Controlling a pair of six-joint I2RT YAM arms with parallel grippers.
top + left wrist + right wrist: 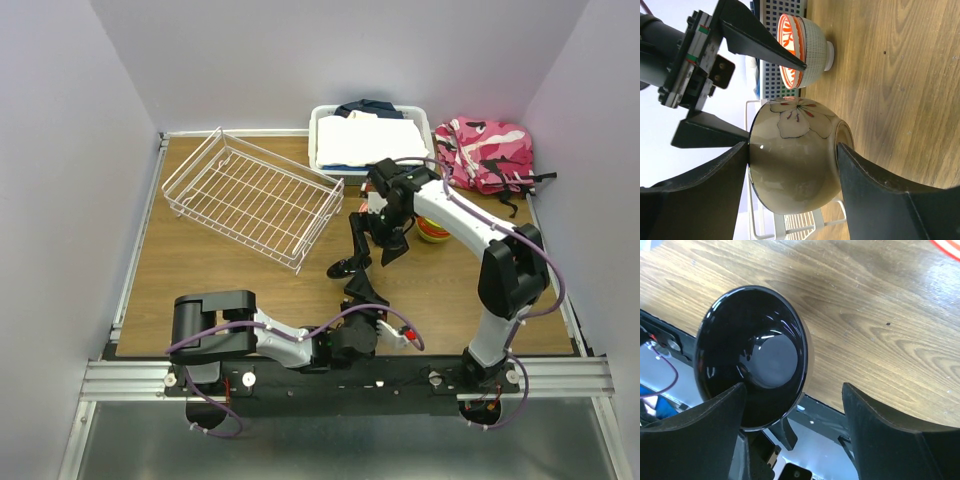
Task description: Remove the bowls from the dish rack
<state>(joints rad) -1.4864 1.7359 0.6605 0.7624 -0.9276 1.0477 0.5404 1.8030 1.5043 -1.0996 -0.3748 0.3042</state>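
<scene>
The taupe bowl (795,170), with a painted flower outside and a glossy black inside (752,357), lies on its side in my left gripper (792,150), rim against one finger and foot against the other, well above the wood. In the top view it is a dark oval (339,268) at mid-table. My right gripper (794,387) is open, its fingers on either side of the bowl's rim without touching; it also shows in the top view (378,240). The white wire dish rack (250,195) at the back left holds no bowl that I can see.
A white-pink bowl with a red-patterned inside (810,47) stands on the table beyond the taupe one. A stack of orange and yellow bowls (433,230) sits beside the right arm. A white bin of folded cloth (370,140) and a pink camouflage bag (490,152) are at the back.
</scene>
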